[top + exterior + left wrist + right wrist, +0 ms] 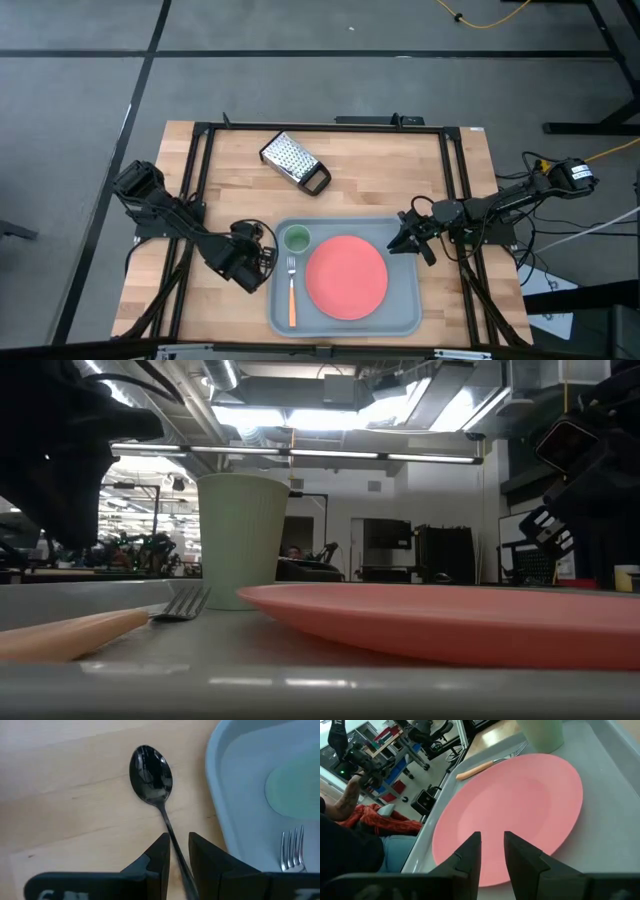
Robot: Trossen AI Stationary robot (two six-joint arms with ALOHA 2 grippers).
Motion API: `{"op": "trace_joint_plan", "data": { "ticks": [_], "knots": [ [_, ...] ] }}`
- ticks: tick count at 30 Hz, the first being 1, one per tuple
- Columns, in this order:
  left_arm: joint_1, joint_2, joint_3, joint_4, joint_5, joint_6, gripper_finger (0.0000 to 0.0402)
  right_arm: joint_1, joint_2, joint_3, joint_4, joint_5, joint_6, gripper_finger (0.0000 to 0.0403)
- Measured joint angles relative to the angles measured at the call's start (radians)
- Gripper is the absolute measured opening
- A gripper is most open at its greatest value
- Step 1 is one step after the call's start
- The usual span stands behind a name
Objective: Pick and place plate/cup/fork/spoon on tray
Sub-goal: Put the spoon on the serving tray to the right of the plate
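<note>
The dark metal spoon (151,770) lies on the wood just left of the grey-blue tray (400,318), with its handle running below the fingers of my left gripper (178,845), which is part open above it. In the high view my left gripper (255,258) hides the spoon. The pink-red plate (346,277) lies flat on the tray. The green cup (297,238) stands upright at the tray's far left. The orange-handled fork (291,290) lies on the tray left of the plate. My right gripper (408,240) is part open and empty, just above the plate's right edge (492,845). My left gripper hovers above the spoon's thin handle (172,836), about halfway along it. The fingers are above the handle, pointing toward the bowl. The bowl (151,770) looks to rest on the table; the handle's free end is hidden behind the fingers.
A perforated metal grater (295,162) with a black handle lies on the table's far side. A black frame runs along the table's edges. In the right wrist view a person's hand (345,800) shows beyond the table.
</note>
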State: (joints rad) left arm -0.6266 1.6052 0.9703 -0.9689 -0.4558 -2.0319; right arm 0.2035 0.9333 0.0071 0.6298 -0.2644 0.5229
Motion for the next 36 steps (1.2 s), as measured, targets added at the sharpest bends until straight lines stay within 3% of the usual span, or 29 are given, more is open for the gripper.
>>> {"op": "trace_joint_plan", "data": {
  "ticks": [18,22,36],
  "knots": [
    [0.054,0.032,-0.001,-0.010,0.010,-0.003,0.0064,0.000,0.000,0.000,-0.007,-0.001,0.000,0.0088],
    [0.065,0.054,-0.001,0.002,0.057,-0.011,0.0064,0.000,0.000,0.000,-0.007,-0.001,0.001,0.0088],
    [0.068,0.118,-0.001,0.082,0.081,-0.028,0.0064,0.000,0.001,0.000,-0.033,-0.002,0.104,0.0088]
  ]
}}
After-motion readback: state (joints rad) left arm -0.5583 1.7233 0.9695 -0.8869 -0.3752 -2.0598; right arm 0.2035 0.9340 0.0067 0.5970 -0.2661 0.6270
